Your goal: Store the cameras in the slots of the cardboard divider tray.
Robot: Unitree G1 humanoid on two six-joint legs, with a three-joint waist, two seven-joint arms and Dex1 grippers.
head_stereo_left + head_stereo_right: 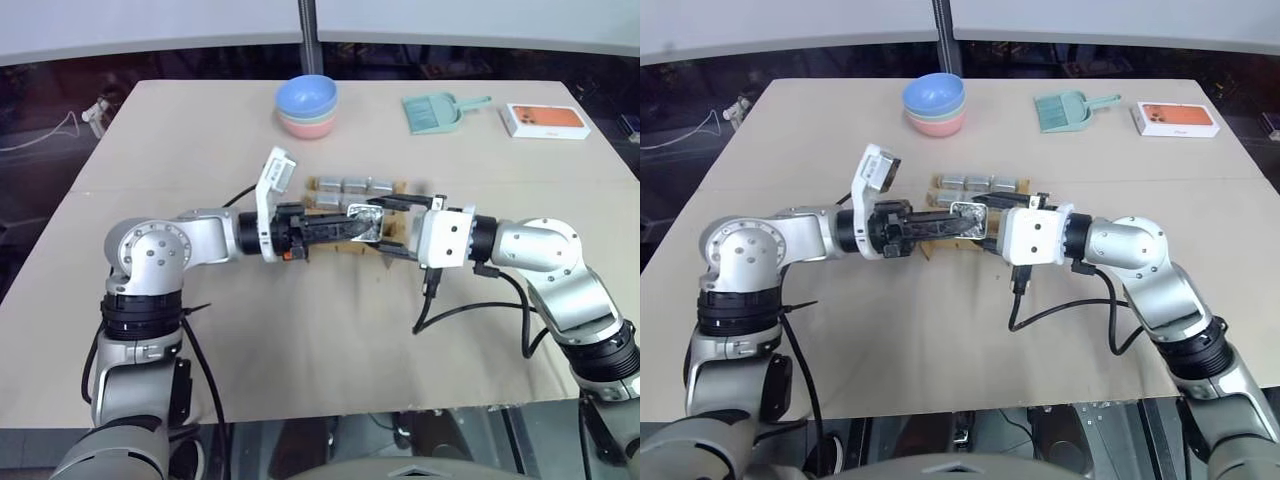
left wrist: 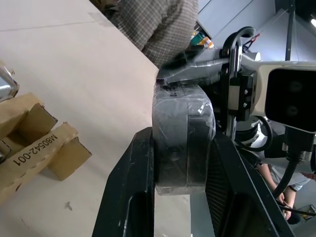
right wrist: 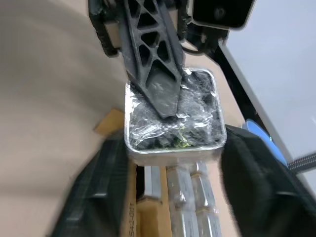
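A silver-grey camera (image 1: 362,222) with a black face hangs just above the cardboard divider tray (image 1: 313,186) in mid-table. My left gripper (image 1: 358,226) reaches in from the left and is shut on it. The left wrist view shows both fingers (image 2: 133,187) clamped on the camera's (image 2: 182,138) sides. From the right comes my right gripper (image 1: 388,227), which is open, its fingers (image 3: 101,187) flanking the same camera (image 3: 175,118). Three more cameras (image 1: 355,185) sit in the tray's far row. My arms hide the tray's near slots.
Stacked bowls (image 1: 308,105), a teal dustpan (image 1: 435,110) and an orange-and-white box (image 1: 545,120) stand along the table's far side. A black cable (image 1: 450,310) loops from my right wrist onto the table. A person in a checked shirt (image 2: 158,24) stands beyond the table.
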